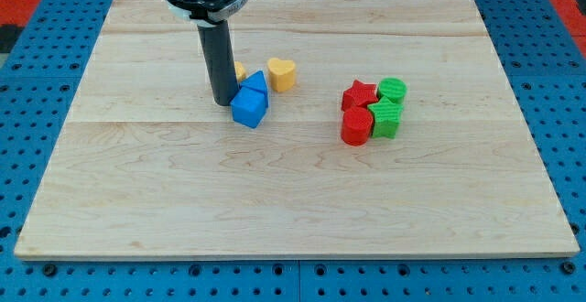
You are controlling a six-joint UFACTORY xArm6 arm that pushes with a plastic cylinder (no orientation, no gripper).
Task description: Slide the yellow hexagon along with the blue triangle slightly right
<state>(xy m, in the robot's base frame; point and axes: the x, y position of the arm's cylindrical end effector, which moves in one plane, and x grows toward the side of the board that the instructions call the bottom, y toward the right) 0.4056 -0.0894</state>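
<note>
Now my tip (222, 102) touches blue triangle (254, 86).

Robot lab bench, most likely

A pale wooden board (302, 201) lies on a blue perforated metal table (558, 82), under a robot arm.

A pale wooden board (293, 201) lies on a blue perforated surface (37, 27), red showing at the top corners.

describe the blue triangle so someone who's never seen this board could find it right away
Start at the dark rod coming down onto the wooden board; my tip rests at the view's left of two blue blocks. The blue triangle is the upper one, wedge-shaped, above the chunkier blue block.
</note>
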